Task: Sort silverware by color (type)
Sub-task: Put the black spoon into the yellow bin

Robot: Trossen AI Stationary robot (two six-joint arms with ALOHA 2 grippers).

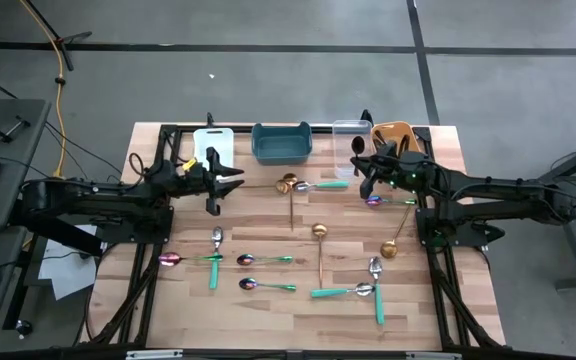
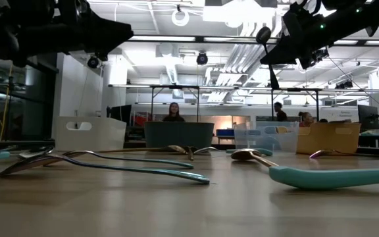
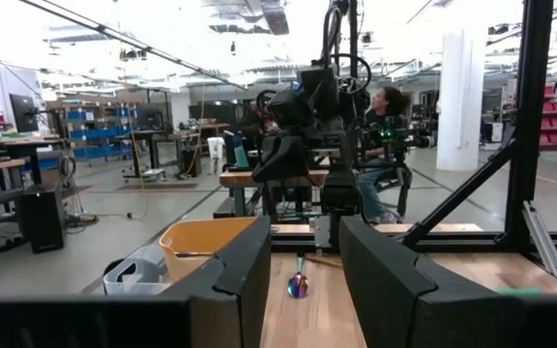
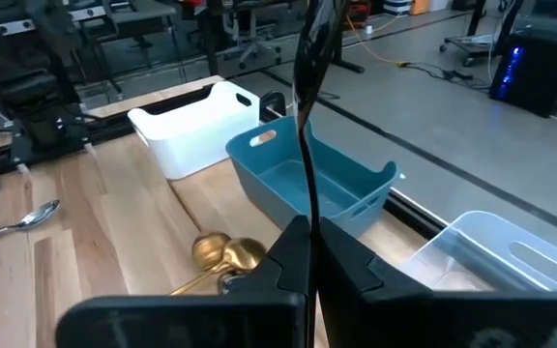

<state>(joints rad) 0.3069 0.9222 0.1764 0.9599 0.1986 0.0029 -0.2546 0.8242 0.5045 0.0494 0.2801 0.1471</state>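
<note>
We see four bins along the bench's [image 1: 268, 315] far edge: white [image 1: 212, 140], teal [image 1: 281, 142], clear [image 1: 350, 133], orange [image 1: 392, 133]. On the bench we count four gold spoons [image 1: 320, 250], about eight teal-handled utensils [image 1: 268, 286]; some bowls are iridescent. The right gripper [image 4: 307, 259] has its jaws clamped on one dark spoon [image 4: 309, 87], upright near the clear bin. The left gripper [image 3: 303, 280] hovers by the white bin, jaws parted, empty. No writing is legible.

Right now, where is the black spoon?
The right gripper holds the black spoon upright, shut on its handle, above the table's back edge near the clear bin.
</note>
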